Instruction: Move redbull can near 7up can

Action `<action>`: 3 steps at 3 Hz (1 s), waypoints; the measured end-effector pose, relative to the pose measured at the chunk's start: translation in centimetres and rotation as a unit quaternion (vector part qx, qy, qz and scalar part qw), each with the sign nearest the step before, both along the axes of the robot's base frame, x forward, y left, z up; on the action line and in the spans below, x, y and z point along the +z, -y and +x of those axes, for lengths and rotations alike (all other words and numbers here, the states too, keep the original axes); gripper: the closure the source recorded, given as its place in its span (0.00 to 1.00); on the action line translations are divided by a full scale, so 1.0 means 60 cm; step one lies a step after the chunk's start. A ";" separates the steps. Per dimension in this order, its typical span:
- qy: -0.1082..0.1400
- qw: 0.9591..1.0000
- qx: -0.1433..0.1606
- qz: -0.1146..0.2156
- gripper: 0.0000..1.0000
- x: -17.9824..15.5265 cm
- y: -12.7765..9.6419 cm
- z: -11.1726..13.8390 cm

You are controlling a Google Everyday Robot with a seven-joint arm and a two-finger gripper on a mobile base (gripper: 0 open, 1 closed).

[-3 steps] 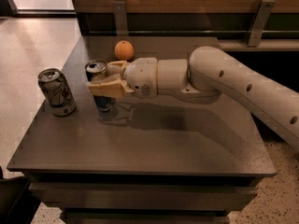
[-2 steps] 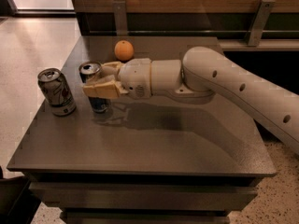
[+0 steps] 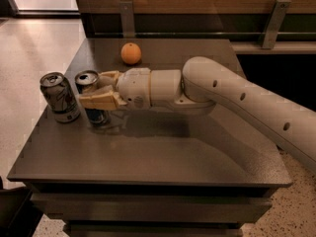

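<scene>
The redbull can (image 3: pixel 88 82), slim with blue panels and a shiny top, stands on the dark table (image 3: pixel 163 152) at the left. My gripper (image 3: pixel 95 93) is shut around it, one tan finger (image 3: pixel 98 100) in front and one behind. The 7up can (image 3: pixel 59 97), shorter, wider and dented, stands just left of the redbull can, a small gap between them. My white arm reaches in from the right.
An orange (image 3: pixel 131 53) sits at the table's back, behind the arm. A wooden wall panel with metal brackets (image 3: pixel 126 16) runs along the back. The table's left edge lies close to the 7up can, with tiled floor (image 3: pixel 29 48) beyond.
My gripper has carried the redbull can leftward across the table, closing most of the gap to the 7up can. The 7up can and orange have not moved.
</scene>
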State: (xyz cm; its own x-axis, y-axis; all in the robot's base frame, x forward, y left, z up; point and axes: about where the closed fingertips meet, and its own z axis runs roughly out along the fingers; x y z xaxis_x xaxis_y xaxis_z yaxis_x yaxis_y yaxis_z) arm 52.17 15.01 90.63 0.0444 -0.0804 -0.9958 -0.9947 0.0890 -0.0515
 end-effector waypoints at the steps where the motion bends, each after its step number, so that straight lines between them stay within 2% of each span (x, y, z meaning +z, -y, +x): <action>1: -0.005 1.000 0.006 0.005 1.00 -0.013 -0.013 -0.004; 2: -0.004 1.000 0.008 0.005 0.82 -0.011 -0.016 -0.006; 3: -0.004 1.000 0.010 0.005 0.59 -0.010 -0.020 -0.008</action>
